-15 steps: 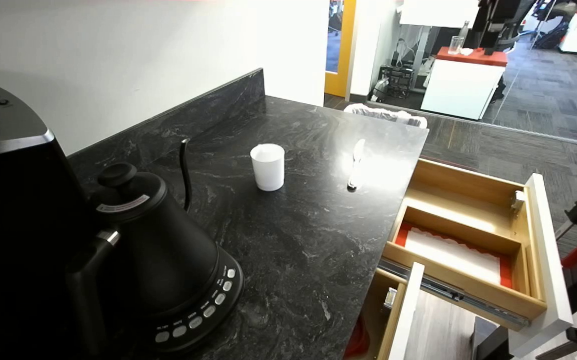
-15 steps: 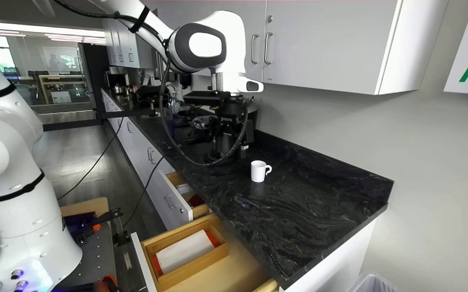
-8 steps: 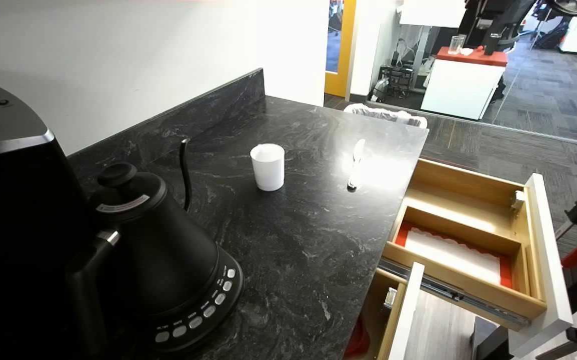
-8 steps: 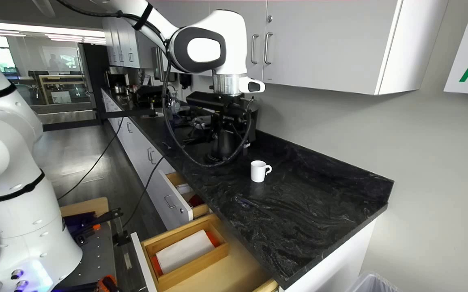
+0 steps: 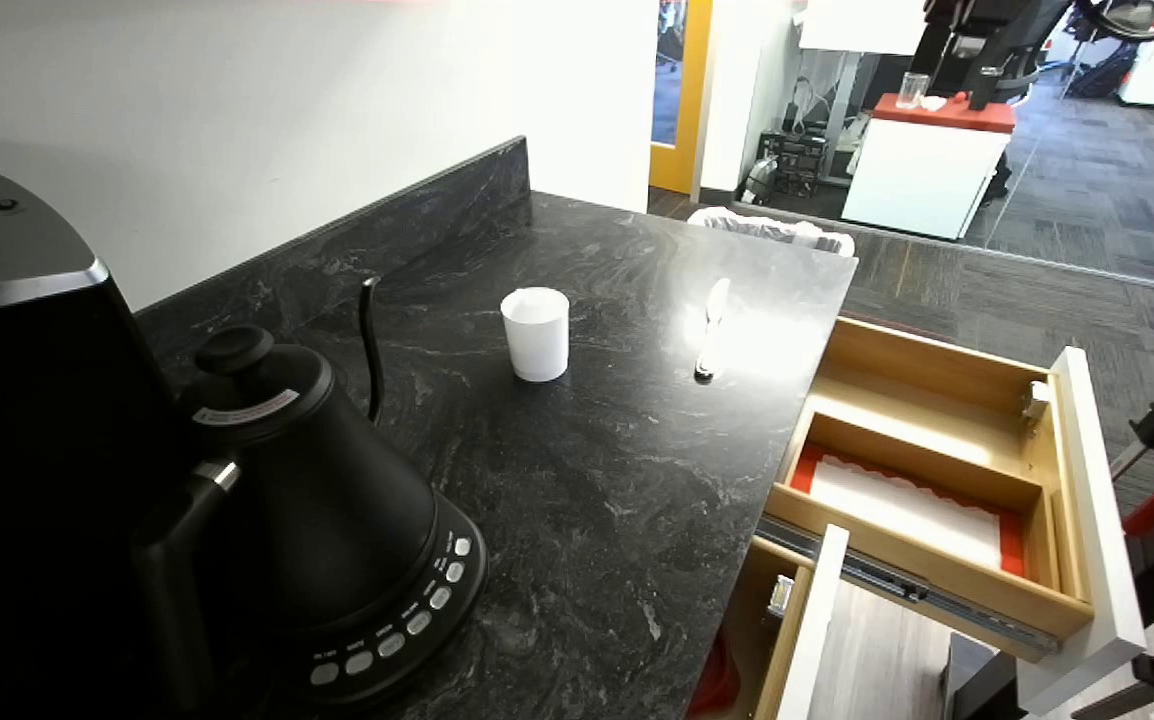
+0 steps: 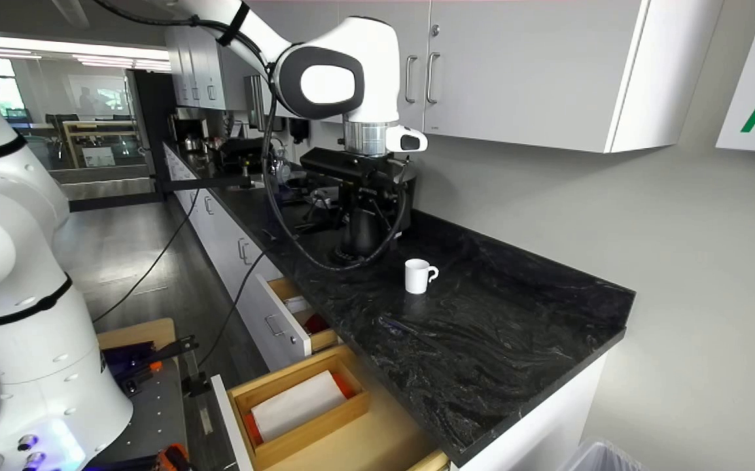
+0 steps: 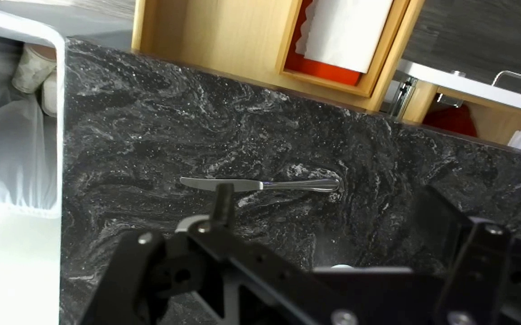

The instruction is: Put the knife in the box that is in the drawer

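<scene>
The knife [image 7: 303,185] is slim and silver and lies flat on the dark counter. It shows in both exterior views [image 5: 709,335] [image 6: 410,328]. The wide light-wood drawer [image 5: 937,375] stands pulled out below the counter edge, also in the other views [image 6: 332,451] [image 7: 233,40]. Inside it is a small wooden box [image 6: 315,425] with a red inside and white paper, also in the wrist view [image 7: 326,83]. My gripper [image 7: 327,198] is open and empty, high above the counter. Its left finger overlaps the knife's blade in the wrist view, apart from it. In the exterior views its fingertips cannot be made out.
A white mug [image 6: 416,277] stands near the knife. A black kettle [image 5: 327,500] and a dark machine [image 5: 27,400] stand further along the counter. A drawer beside the wide one is partly open. A lined bin [image 7: 57,158] stands past the counter's end.
The hand has turned and shifted slightly to the left in an exterior view, mostly in the first half second. The knife, mug and drawers have not moved.
</scene>
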Controlling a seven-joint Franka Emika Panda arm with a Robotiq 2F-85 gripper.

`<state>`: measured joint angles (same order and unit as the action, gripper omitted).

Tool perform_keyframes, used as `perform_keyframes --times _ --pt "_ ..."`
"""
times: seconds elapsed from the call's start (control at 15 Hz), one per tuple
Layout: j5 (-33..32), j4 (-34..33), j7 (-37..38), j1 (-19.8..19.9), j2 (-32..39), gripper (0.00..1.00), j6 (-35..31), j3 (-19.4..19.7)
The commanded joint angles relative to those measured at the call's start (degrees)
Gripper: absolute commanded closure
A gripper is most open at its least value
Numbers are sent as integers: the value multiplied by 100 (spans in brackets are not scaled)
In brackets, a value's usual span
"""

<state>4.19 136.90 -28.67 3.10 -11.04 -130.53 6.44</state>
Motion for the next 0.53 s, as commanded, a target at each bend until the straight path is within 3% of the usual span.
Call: perform_keyframes --times 0.0,0.33,0.4,0.47 --pt "107 41 -446 -80 7 0 -109 116" --pt "293 43 -776 -98 13 0 -101 144" --pt "376 196 -488 -323 -152 0 -235 -149" --pt "654 91 -509 -418 -37 0 -205 -188"
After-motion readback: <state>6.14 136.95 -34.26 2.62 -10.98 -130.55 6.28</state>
